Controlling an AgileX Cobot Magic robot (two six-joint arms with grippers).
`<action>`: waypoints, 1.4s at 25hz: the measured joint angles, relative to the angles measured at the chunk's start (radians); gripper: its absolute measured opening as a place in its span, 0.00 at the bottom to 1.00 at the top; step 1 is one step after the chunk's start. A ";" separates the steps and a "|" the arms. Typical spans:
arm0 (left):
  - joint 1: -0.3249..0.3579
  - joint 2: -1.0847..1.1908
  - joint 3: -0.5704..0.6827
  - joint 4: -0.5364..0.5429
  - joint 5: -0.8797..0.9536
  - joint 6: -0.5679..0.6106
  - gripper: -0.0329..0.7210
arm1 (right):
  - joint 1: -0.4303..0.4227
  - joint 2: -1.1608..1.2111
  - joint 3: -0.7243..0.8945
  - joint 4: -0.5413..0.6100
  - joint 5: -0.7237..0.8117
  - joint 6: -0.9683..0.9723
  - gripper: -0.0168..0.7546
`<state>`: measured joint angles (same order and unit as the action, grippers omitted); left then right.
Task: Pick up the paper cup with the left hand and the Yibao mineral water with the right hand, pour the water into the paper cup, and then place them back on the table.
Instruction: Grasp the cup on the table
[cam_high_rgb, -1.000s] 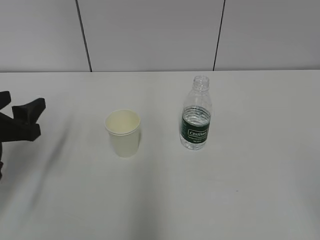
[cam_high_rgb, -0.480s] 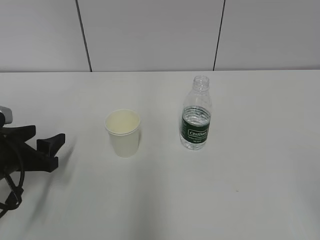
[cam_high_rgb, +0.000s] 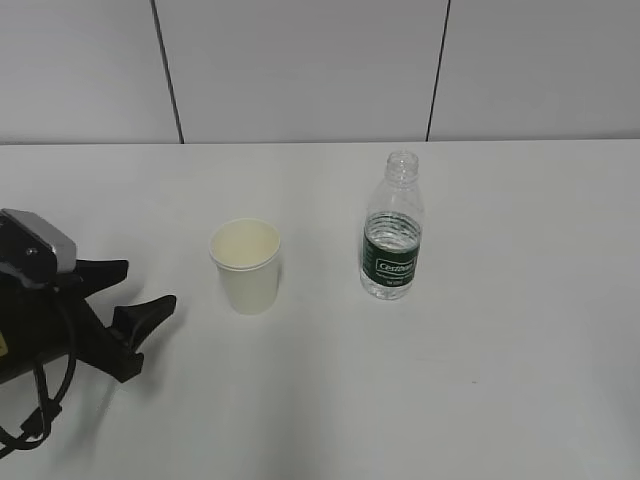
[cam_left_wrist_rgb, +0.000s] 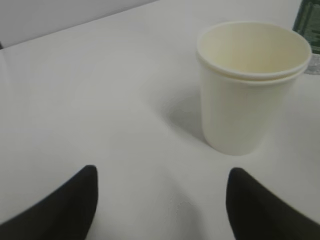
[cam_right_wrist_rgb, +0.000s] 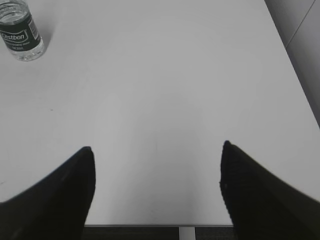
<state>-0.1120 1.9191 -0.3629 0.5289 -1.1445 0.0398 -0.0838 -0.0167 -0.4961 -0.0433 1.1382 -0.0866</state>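
Left hand low over the counter, just left of the paper cup, fingers spread wide and gripping nothing, lined up to straddle the cup's sides. The cup stands upright and untouched, with the Yibao mineral water upright, uncapped, just to its right. Right hand hangs well beyond the bottle on the cup's far side, fingers released and empty, apparently staged for the bottle.
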 joint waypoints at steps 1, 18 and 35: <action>0.000 0.013 -0.014 0.019 0.000 0.001 0.74 | 0.000 0.000 0.000 0.000 0.000 0.000 0.76; 0.000 0.143 -0.206 0.234 -0.001 -0.118 0.84 | 0.000 0.000 0.000 0.000 0.000 0.000 0.76; -0.133 0.252 -0.361 0.202 0.001 -0.151 0.87 | 0.000 0.000 0.000 0.000 0.000 0.000 0.76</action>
<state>-0.2453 2.1712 -0.7240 0.7305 -1.1438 -0.1109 -0.0838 -0.0167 -0.4961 -0.0433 1.1382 -0.0866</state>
